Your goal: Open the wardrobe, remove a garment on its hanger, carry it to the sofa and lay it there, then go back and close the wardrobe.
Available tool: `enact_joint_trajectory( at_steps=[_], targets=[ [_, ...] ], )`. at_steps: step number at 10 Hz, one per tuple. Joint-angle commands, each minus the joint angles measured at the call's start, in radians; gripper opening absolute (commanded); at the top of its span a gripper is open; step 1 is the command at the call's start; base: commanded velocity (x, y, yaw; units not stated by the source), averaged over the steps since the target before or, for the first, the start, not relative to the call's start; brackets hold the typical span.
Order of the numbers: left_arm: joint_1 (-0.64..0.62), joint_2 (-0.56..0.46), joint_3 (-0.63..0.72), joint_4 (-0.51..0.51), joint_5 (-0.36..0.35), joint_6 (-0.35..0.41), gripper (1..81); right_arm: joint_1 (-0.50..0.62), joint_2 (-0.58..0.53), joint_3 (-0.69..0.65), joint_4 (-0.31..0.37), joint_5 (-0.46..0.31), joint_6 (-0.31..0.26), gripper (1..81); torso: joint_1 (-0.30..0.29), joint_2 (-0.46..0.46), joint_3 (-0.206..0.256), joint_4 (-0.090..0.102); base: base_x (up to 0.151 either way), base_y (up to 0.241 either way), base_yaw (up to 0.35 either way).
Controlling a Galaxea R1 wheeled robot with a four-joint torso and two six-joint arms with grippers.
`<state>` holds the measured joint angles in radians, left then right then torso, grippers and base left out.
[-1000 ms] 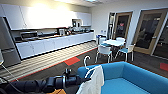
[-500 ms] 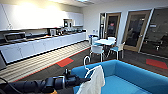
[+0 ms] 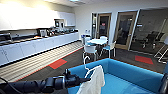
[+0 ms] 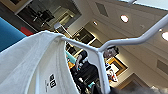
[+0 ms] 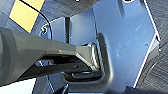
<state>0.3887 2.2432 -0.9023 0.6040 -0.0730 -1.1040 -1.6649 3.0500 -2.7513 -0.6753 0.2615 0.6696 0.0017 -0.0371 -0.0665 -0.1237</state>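
A: Lower left of the head view, what is the dark arm carrying?

B: The left hand is clenched on the hanger, the white garment draped from it over the near edge of the blue sofa.

A: And the wrist view?

B: Hanger bar and garment up close, ceiling lights behind.

A: Further right in the room?

B: A table with white chairs, then glass doors. The right hand's state: empty.

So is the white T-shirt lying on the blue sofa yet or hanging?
Hanging: the white T-shirt droops from its thin white hanger at the left gripper, above the blue sofa.
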Motion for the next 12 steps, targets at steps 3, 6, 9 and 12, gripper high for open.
enact_joint_trajectory(
  at_steps=[3,6,9,12],
  targets=[
    [-0.141,-0.006,0.036,0.023,-0.053,0.010,1.0,0.030,0.005,-0.004,-0.007,-0.039,-0.005,81.1,0.000,0.000,0.000,0.000,0.000,0.000,-0.231],
    [-0.141,-0.012,0.036,0.023,-0.051,0.010,1.0,0.032,0.008,-0.004,-0.007,-0.039,-0.005,81.1,0.000,0.000,0.000,0.000,0.000,0.000,-0.232],
    [-0.141,-0.013,0.034,0.023,-0.051,0.010,1.0,0.030,0.008,-0.004,-0.007,-0.039,-0.005,81.1,0.000,0.000,0.000,0.000,0.000,0.000,-0.233],
    [-0.136,-0.025,0.039,0.023,-0.045,0.010,1.0,0.030,0.008,-0.004,-0.007,-0.039,-0.005,81.1,0.000,0.000,0.000,0.000,0.000,0.000,-0.235]
  ],
)
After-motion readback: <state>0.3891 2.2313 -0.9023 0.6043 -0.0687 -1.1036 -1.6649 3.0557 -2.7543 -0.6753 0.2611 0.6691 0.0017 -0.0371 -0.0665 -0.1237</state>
